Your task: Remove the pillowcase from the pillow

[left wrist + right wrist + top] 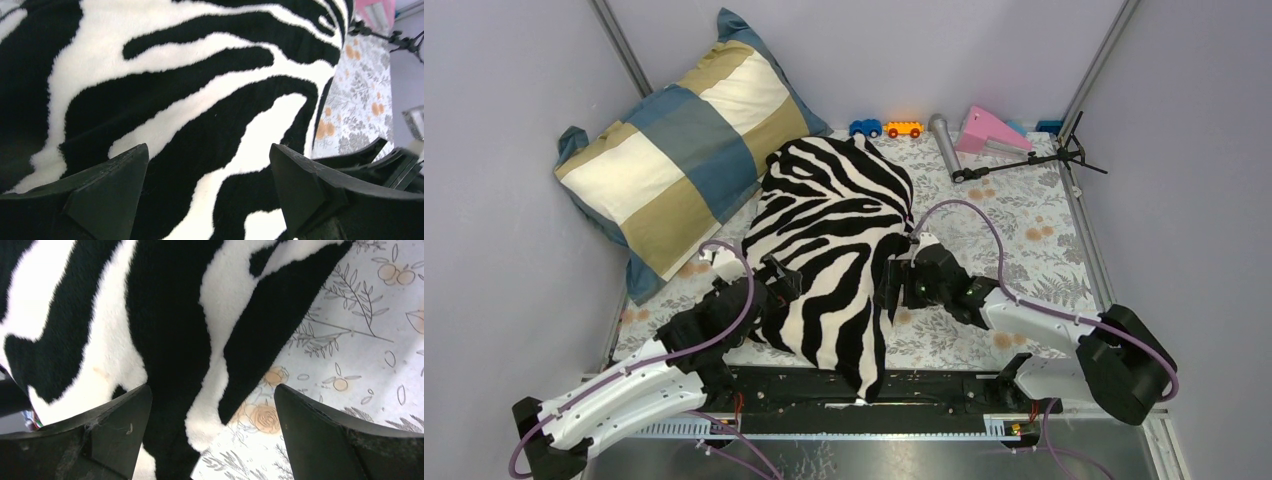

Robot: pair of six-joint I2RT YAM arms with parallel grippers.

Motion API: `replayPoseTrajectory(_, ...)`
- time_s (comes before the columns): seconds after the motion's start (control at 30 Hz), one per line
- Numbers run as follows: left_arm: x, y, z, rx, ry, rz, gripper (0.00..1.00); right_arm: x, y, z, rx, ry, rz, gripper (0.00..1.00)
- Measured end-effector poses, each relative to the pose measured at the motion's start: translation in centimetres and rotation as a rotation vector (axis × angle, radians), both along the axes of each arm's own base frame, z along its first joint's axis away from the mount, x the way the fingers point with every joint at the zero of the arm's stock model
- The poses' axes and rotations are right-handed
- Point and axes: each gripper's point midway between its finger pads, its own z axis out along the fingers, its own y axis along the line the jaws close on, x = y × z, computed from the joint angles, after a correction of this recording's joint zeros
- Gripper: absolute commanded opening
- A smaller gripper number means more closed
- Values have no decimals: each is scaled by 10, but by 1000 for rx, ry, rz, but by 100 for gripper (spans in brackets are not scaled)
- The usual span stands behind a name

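Our left fingers [782, 280] and right fingers [894, 288] are spread wide, gripping nothing, flanking the pillowcase [834, 225]; we'd pinch only plush lying on the tabletop [1024, 230].

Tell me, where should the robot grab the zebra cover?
Probably the thin loose edge of the pillowcase, lying flat on the flowered tablecloth. Come from its right side with the open right gripper, which straddles that edge: there it looks like cloth only, not stuffed.
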Motion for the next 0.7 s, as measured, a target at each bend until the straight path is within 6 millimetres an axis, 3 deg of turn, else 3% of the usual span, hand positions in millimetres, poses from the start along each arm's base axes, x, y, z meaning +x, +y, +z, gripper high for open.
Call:
replayPoseTrajectory(0.17,-12,0,-17,8,88,-16,99,27,6,13,76,-19,-85,99)
replayPoseTrajectory(0.37,-20,-4,-23,-23,136,-31,99,104,-31,44,188,-91,-330,100)
replayPoseTrajectory(0.5,-22,-6,-25,-32,148,-43,99,142,-35,56,202,-115,-387,99)
replayPoseTrajectory(0.6,-22,-7,-28,-18,162,-44,99,164,-27,53,215,-94,-390,91)
replayPoseTrajectory(0.7,-21,-8,-34,3,178,-42,99,177,-10,35,236,-28,-353,62)
